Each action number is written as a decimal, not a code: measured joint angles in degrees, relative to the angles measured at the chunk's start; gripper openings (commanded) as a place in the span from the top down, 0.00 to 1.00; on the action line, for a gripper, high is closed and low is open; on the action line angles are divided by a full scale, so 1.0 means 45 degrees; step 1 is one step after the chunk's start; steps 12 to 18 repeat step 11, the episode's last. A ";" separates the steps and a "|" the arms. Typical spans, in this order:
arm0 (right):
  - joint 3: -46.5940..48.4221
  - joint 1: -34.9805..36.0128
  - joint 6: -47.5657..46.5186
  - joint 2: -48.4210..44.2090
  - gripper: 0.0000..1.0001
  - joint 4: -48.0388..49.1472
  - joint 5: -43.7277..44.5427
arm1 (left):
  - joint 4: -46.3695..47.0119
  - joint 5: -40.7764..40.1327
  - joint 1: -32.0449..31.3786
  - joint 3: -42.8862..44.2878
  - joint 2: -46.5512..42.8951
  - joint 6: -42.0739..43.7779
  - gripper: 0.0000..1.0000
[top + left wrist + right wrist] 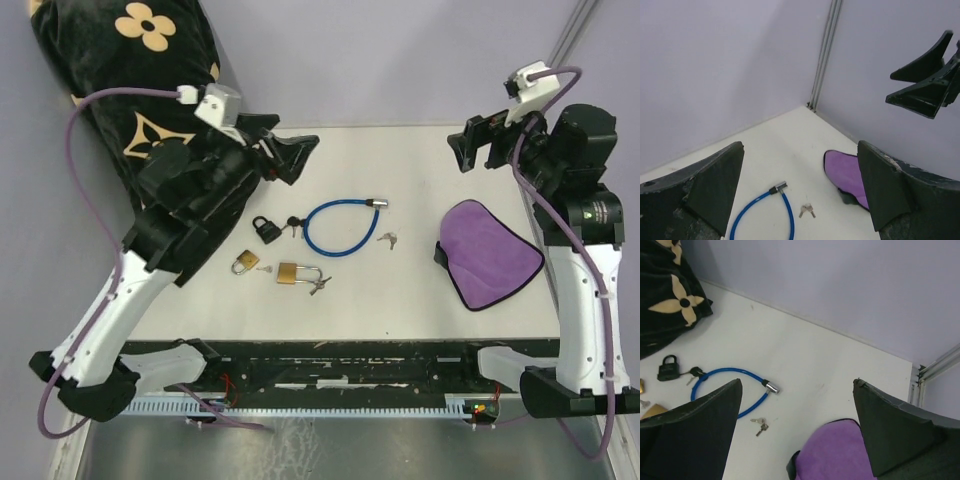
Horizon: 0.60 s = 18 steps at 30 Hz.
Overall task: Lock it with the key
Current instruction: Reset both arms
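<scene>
Since several locks lie at the centre of the top view, I cannot tell which the task means: a black padlock (265, 229) with a dark-headed key (293, 222) just beside it, a small brass padlock (245, 263), a larger brass padlock (292, 273) with a key bunch (320, 285) at its shackle end, and a blue cable lock (338, 226) curled in a loop, its loose keys (387, 238) just right of it.

The padlocks look dense, stiff and smooth, likely to slide on the table (400, 180) if nudged; pinching a body across its flat faces seems safest; the cable is pliant and would probably flop, so its metal head is the better hold. Each key is thin, light and lies flat, hard to pinch from above; the broad head is the place to grip, leaving the blade free.

The left hand (288, 140) hangs above and left of the locks, jaws spread wide, holding nothing; the right hand (472, 140) hangs at the upper right, equally wide and empty. A purple cloth (490, 255) lies right of centre; a black patterned bag (120, 60) fills the upper left.
</scene>
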 measured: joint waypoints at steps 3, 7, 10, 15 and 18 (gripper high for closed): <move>0.0787 0.0010 0.0899 -0.0189 0.01 -0.0374 0.0000 | -0.0641 0.0010 0.0000 0.0699 -0.0787 0.0097 0.01; 0.1345 0.0010 0.2118 -0.0180 0.01 -0.1311 0.0374 | -0.1744 0.0010 0.0000 0.0748 -0.1501 0.0107 0.01; 0.1559 0.0010 0.2608 -0.0160 0.01 -0.1836 0.0821 | -0.2341 0.0005 0.0000 0.0631 -0.1695 0.0107 0.01; 0.1579 0.0010 0.2662 -0.0180 0.01 -0.1938 0.0918 | -0.2501 0.0005 0.0000 0.0544 -0.1734 0.0107 0.01; 0.1579 0.0010 0.2662 -0.0180 0.01 -0.1938 0.0918 | -0.2501 0.0005 0.0000 0.0544 -0.1734 0.0107 0.01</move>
